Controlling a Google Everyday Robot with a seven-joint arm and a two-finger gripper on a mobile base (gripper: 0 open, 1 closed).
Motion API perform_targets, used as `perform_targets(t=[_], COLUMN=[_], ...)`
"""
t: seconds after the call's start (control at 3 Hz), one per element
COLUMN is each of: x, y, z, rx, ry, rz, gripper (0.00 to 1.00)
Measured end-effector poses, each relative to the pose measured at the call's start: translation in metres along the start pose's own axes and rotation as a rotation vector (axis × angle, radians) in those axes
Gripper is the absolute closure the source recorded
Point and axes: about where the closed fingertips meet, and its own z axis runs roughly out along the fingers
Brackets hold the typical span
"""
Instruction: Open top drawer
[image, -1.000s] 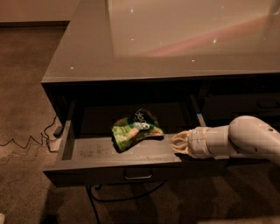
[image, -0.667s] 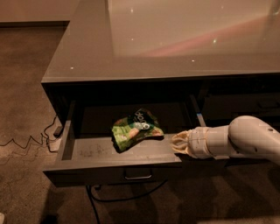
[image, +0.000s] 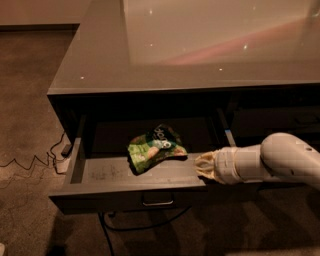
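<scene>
The top drawer (image: 100, 174) is being shown pulled well out from under the glossy grey desk top (image: 200, 45), in the lower centre of the frame, with its small metal pull (image: 158, 201) at the middle of its front. A crumpled green snack bag (image: 154, 148) is being carried on its scuffed floor, near the centre. The gripper (image: 201, 167) is being held at the drawer's front edge, right of the bag and apart from it, on a white arm (image: 280, 160) entering from the right edge. How far it is being opened cannot be told. A thin cable (image: 30, 162) is being shown on the carpet at left.
</scene>
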Motion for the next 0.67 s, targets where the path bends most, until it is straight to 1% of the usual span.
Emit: perform_targets(t=[0.33,0.67], x=[0.0,0.009], y=[0.004,0.021], z=[-0.004,-0.012], rx=[-0.015,-0.051], ry=[0.003,0.024], rz=[0.005,0.014], gripper=[1.0,1.0])
